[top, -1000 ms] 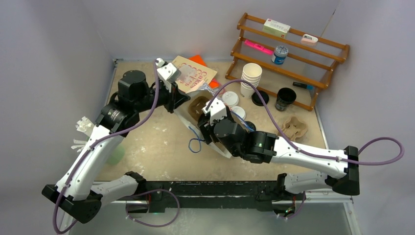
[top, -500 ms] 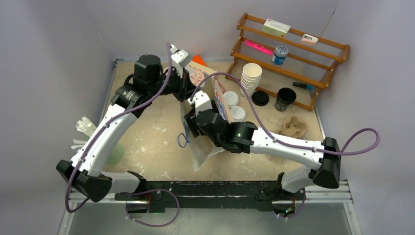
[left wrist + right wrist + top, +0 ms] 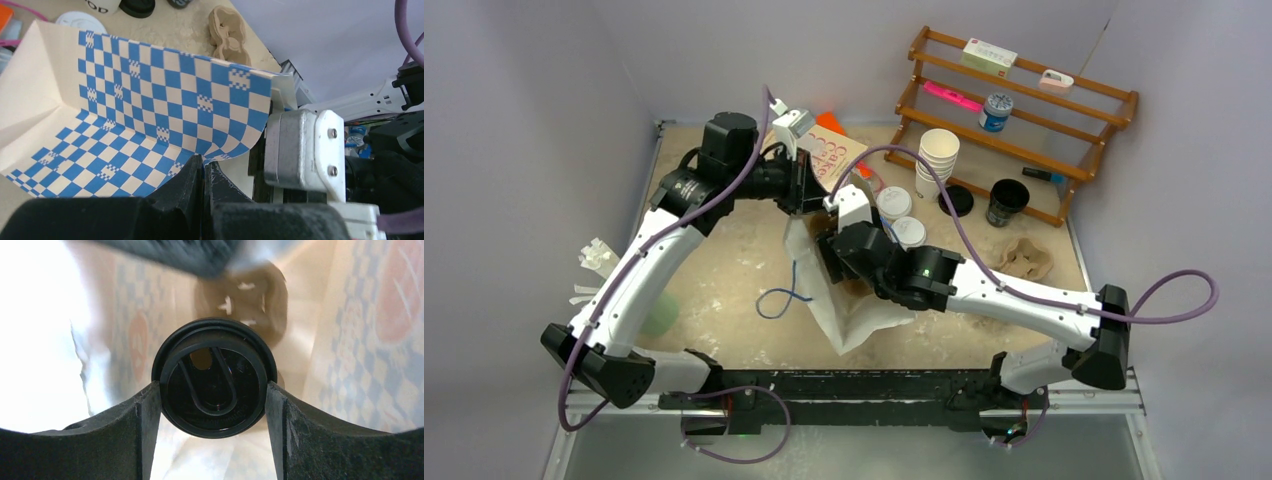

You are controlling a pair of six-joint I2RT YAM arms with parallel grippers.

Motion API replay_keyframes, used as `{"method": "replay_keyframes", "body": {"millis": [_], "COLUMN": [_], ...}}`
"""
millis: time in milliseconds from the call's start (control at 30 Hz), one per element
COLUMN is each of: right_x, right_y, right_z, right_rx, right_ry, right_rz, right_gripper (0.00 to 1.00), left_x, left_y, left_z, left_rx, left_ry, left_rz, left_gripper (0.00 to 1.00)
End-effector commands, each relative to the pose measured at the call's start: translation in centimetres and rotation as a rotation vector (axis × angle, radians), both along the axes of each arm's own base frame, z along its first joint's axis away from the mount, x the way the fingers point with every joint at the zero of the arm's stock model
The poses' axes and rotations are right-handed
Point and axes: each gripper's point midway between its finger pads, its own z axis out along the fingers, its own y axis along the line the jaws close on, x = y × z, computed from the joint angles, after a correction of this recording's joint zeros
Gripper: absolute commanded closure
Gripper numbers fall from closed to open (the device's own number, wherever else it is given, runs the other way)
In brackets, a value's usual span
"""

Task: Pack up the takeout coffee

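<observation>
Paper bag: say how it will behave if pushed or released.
Probably floppy: the paper bag bows and creases where the left gripper pinches its edge. Likely light, since that one pinch holds it open. Released, it may slump onto the cup in the right gripper.

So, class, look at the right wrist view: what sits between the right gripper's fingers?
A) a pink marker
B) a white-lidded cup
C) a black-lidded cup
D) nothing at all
C: the black-lidded cup fills the gap of the right gripper, with both fingers against its lid rim, inside the paper bag.
</observation>
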Motion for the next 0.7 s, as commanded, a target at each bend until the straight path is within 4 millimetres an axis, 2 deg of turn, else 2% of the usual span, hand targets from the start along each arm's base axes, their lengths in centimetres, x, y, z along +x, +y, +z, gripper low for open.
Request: {"method": "replay_keyframes", "body": {"millis": [0, 200, 400, 667], "right_x": [-1.4, -2.3, -1.8, -0.5], "right_y": [-2.6, -4.3, -4.0, -3.6], "right_z": [-0.8, -3.2, -5.0, -5.8], "right_rx": [-0.007, -0.046, -0.096, -0.119], "right_ry": [0.035, 0.061, 0.044, -0.013], "right_rz": [-0.01, 0.004, 0.006, -0.022], "right_gripper": [0.66, 0.66, 0.66, 0.67], "left_x": [-2.1, -2.3, -2.0, -1.3], "left_y": [1.0, 1.1, 1.2, 1.2], "left_z": [-0.7, -0.4, -0.9, -1.7], "left_rx": [0.003, -0.011, 0.025, 0.08], "left_ry": [0.102, 0.092, 0.083, 0.084], "left_rz": [0.031, 0.039, 0.026, 0.011], "left_gripper": [1.0, 1.0, 1.0, 1.0]}}
